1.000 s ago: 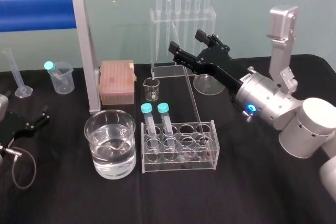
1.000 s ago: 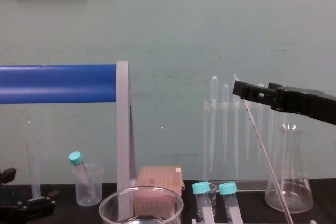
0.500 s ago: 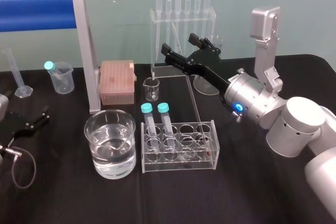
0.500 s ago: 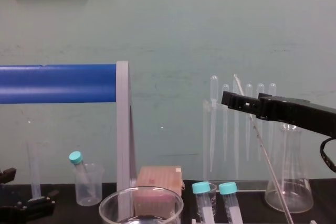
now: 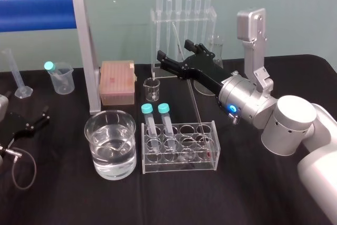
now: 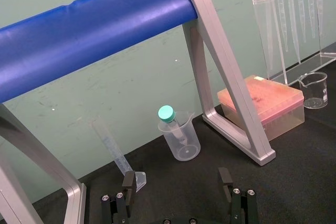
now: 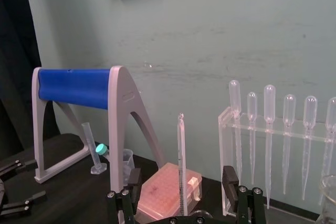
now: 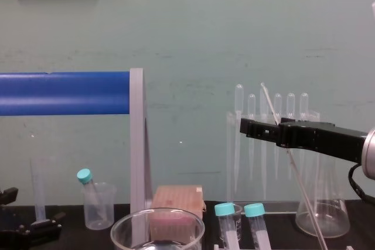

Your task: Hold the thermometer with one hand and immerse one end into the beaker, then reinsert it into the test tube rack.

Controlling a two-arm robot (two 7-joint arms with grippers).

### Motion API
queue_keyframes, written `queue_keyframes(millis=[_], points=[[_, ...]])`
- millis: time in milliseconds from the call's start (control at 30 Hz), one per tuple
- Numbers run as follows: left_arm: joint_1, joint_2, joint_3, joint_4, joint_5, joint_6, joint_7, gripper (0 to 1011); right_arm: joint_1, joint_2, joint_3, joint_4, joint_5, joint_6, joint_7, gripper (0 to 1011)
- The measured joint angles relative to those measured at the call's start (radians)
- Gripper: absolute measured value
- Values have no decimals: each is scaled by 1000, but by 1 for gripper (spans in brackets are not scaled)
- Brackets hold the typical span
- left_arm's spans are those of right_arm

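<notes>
The step in hand is the pick-up: the thermometer (image 5: 191, 98) has not been lifted. It leans in the rack (image 5: 179, 148) at lower centre of the head view, its foot in a right-hand hole and its top tilted up toward the pipettes (image 5: 181, 11) at upper centre. The right gripper (image 5: 175, 51) reaches in from the right of the frame and straddles the rod's upper part. In the right wrist view the rod (image 7: 181, 145) stands midway between the spread fingers (image 7: 134, 179), touching neither, so the gripper (image 7: 181, 173) grasps nothing. The beaker (image 5: 110, 143), part full of water, sits just left of the rack.

The next move, I judge, calls for closing gently on the thin glass, then drawing it up along its own lean so the foot clears the hole without levering the rack, before carrying it left over the beaker.

The left gripper (image 5: 30, 124) lies parked at the lower left of the head view, its fingers (image 6: 128, 182) apart and empty.

Compared with a second ago, the right gripper has advanced toward the left of the frame, so the rod sits deeper between its fingers. In the chest view its tip (image 8: 261, 129) has moved left and dropped lower along the rod (image 8: 299, 182). Thermometer, rack and beaker have not shifted.
</notes>
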Motion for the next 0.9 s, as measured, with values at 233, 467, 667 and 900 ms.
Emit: queue_keyframes(millis=[233, 467, 667, 900], points=[[0, 0, 0, 0, 0, 0, 0, 1008, -6, -6, 10, 4, -10, 14, 4, 1003], [0, 0, 0, 0, 0, 0, 0, 1008, -13, -7, 22, 3, -10, 21, 10, 1003], [0, 0, 0, 0, 0, 0, 0, 1008, -13, -8, 26, 3, -9, 23, 20, 1003], [0, 0, 0, 0, 0, 0, 0, 1008, -14, -8, 26, 4, -9, 23, 20, 1003]])
